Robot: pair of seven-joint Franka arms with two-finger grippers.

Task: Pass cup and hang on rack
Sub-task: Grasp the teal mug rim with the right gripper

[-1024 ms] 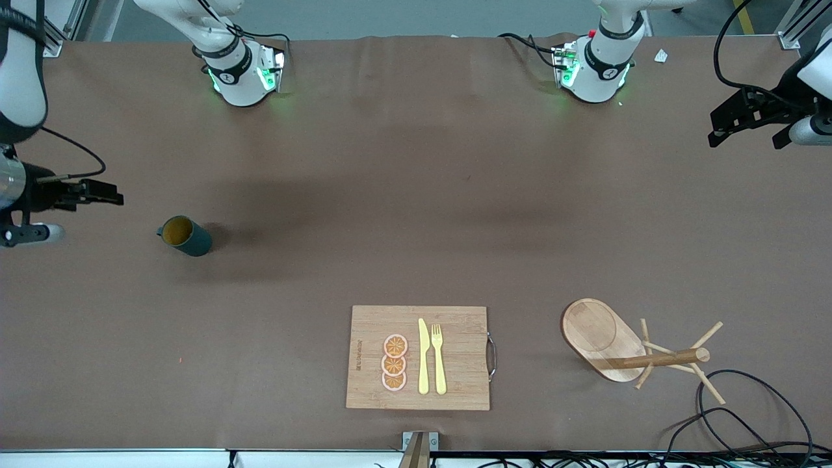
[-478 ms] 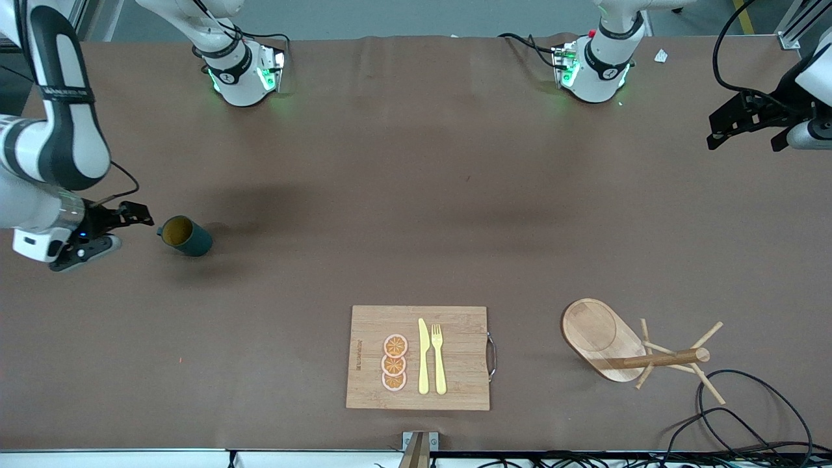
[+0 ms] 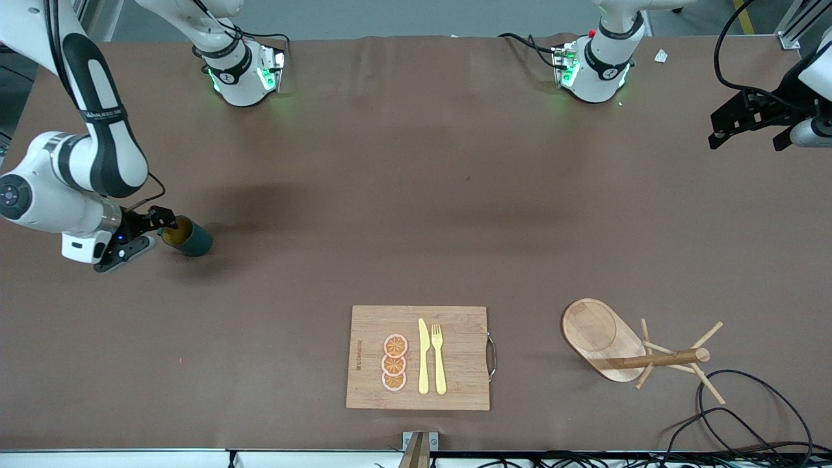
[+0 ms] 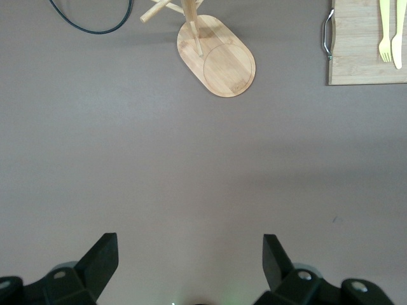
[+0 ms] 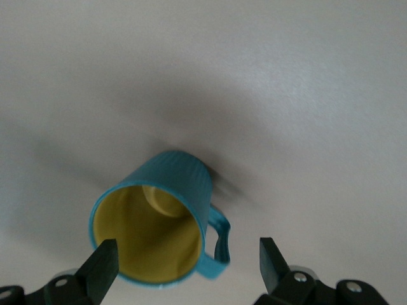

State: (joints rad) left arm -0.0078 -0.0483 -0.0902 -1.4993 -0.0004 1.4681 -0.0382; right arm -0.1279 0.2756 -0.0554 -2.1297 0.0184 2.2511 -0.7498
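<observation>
1. The right tool (image 3: 158, 224) is low over the surface (image 3: 416, 195) at the right arm's end, right at the rim of the cup (image 3: 187, 236). Its fingers (image 5: 103, 265) are spread wide and hold nothing; in the right wrist view one tip is at the cup's rim and the other stands clear of the cup's handle, with most of the cup not yet between them.
2. The cup stands upright on the surface at the right arm's end, farther from the front camera than the cutting board (image 3: 418, 357). Its yellowish inside shows from above, and in the right wrist view its small handle (image 5: 218, 244) points to the side.
3. The cutting board lies near the front edge of the surface, about midway between the two ends. On it are three orange slices (image 3: 394, 363), a yellow knife (image 3: 423, 357) and a yellow fork (image 3: 439, 358), side by side. Its metal handle (image 3: 492, 356) faces the rack.
4. The rack (image 3: 627, 348) stands on its oval base toward the left arm's end, beside the cutting board, with no cup on its pegs. Black cables (image 3: 741, 416) lie near it.
5. The left tool (image 3: 754, 127) waits up in the air at the left arm's end, well apart from the rack. Its fingers (image 4: 98, 260) are wide apart and empty.
</observation>
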